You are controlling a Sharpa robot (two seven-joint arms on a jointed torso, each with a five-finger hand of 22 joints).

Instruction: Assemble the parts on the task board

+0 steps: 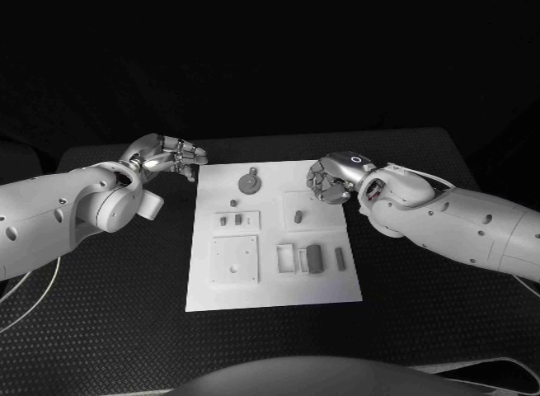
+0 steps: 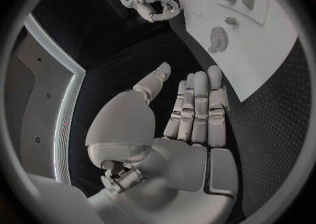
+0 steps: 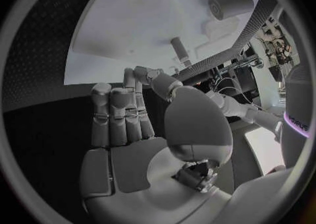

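Note:
The white task board (image 1: pixel 270 289) lies in the middle of the black table. On it I see a round disc part (image 1: pixel 248 181) at the far end, a small peg (image 1: pixel 298 216), two small pieces (image 1: pixel 231 219) on an oblong raised plate, and several upright blocks (image 1: pixel 314 256). My left hand (image 1: pixel 169 155) hovers off the board's far left corner, fingers straight, thumb apart, holding nothing. My right hand (image 1: pixel 333 177) hangs over the board's far right edge, fingers loosely bent, nothing in it. The left wrist view shows the left hand (image 2: pixel 194 113), the disc (image 2: pixel 217 38) and the right hand (image 2: pixel 155 3).
Textured black table top (image 1: pixel 448 313) surrounds the board on all sides, and its front edge (image 1: pixel 270 373) runs near the bottom. In the right wrist view, the right hand (image 3: pixel 131 124) stands before the board (image 3: pixel 131 23), with a peg (image 3: pixel 179 47) and a round part (image 3: pixel 230 3) beyond.

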